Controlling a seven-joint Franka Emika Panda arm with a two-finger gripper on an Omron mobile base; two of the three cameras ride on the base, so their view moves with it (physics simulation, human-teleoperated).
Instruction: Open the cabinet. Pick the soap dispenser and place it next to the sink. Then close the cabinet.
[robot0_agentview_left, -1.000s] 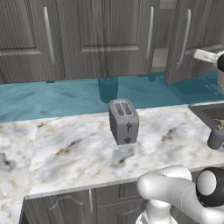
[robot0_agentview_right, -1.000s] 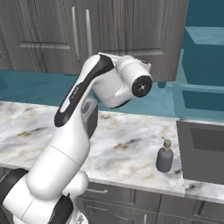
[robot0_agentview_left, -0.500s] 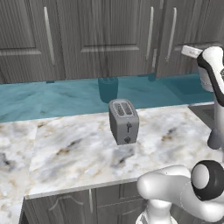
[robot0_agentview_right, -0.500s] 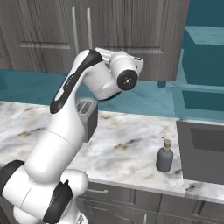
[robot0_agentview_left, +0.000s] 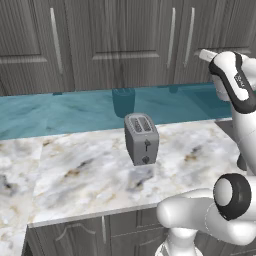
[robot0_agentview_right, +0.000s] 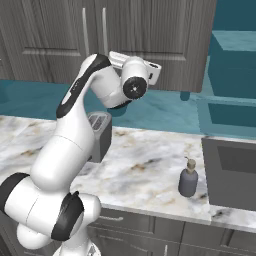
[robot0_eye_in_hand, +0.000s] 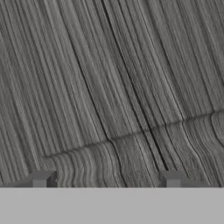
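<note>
The cabinet (robot0_agentview_right: 150, 30) has dark grey wood-grain doors with long silver handles (robot0_agentview_left: 172, 35), and they look flush and shut. My gripper (robot0_eye_in_hand: 106, 179) is open, with nothing between its fingers. It points straight at the door's wood grain (robot0_eye_in_hand: 113, 87) from very close. The hand (robot0_agentview_right: 150, 70) is raised in front of the lower part of that door. The soap dispenser (robot0_agentview_right: 188, 179), a small grey bottle with a brass pump, stands upright on the marble worktop. It is just left of the dark sink (robot0_agentview_right: 231, 172).
A grey two-slot toaster (robot0_agentview_left: 141, 138) stands mid-counter, partly behind my arm in the right base view (robot0_agentview_right: 101, 134). A teal backsplash (robot0_agentview_left: 70, 112) runs under the wall cupboards. Base units with short handles (robot0_agentview_right: 114, 218) sit below the worktop (robot0_agentview_left: 85, 175).
The hand has swung left and up, closer to the cabinet door. The soap dispenser and the toaster have not moved.
</note>
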